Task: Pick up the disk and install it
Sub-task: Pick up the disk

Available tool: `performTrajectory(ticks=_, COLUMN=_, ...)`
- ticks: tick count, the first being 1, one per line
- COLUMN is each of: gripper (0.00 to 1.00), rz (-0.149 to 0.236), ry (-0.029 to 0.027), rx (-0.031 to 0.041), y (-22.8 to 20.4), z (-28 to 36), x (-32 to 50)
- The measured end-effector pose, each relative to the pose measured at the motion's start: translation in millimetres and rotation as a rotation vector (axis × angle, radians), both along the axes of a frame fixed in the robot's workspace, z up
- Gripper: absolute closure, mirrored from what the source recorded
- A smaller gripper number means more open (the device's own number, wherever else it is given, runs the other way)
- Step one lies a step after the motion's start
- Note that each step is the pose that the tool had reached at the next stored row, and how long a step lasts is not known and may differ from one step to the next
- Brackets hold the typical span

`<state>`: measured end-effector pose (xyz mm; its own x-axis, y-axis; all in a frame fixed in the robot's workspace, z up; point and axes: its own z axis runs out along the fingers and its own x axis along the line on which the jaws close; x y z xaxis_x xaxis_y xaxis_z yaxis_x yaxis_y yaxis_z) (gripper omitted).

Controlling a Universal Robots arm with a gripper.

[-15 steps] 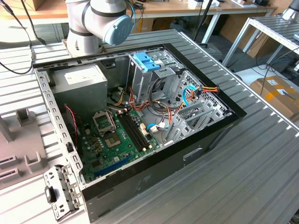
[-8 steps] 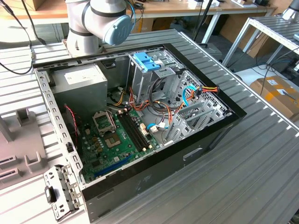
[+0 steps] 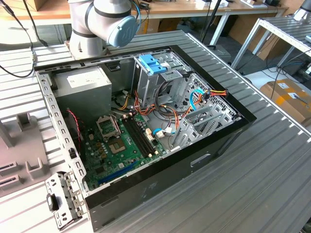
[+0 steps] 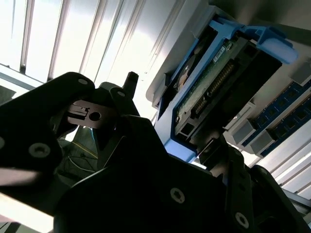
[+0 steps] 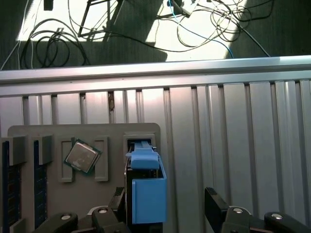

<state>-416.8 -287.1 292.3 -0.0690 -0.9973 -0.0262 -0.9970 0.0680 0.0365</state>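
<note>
Evidently at the pick-up step, the disk point(image 5: 146, 194), stood on edge in the grey tray point(image 5: 29, 133), is straddled but not gripped by the open fingers point(image 5: 214, 201) of the gripper point(image 5: 165, 196); a square closing is called for.

Glare and deep shadow in both wrist views

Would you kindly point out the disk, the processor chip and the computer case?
disk point(image 5: 148, 199): first wrist view, on its blue bracket.
processor chip point(image 5: 82, 158): first wrist view, middle of its metal lid.
computer case point(image 3: 146, 188): exterior view, on its black side wall.
</note>
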Motion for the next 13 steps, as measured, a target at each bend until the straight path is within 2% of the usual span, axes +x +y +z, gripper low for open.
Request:
performTrajectory(ticks=2, gripper=0.26, rz=0.000, ry=-0.0001, rx=-0.0001, y=0.0, z=0.3, x=-0.3)
performTrajectory(ticks=3, gripper=0.26, rz=0.000, ry=-0.0017, rx=-0.0001, y=0.1, z=1.3, x=-1.1)
performTrajectory(ticks=5, gripper=0.26, rz=0.000, ry=-0.0094, rx=0.0000, y=-1.0, z=4.3, x=-6.6)
performTrajectory(ticks=6, gripper=0.26, rz=0.000, ry=-0.0100, rx=0.0001, y=-2.0, z=4.3, x=-7.7)
performTrajectory(ticks=9, gripper=0.26, rz=0.000, ry=-0.0101, rx=-0.0001, y=-6.2, z=4.3, x=-9.4)
performTrajectory(ticks=13, gripper=0.26, rz=0.000, ry=-0.0101, rx=0.0000, y=-16.0, z=3.2, x=-9.5)
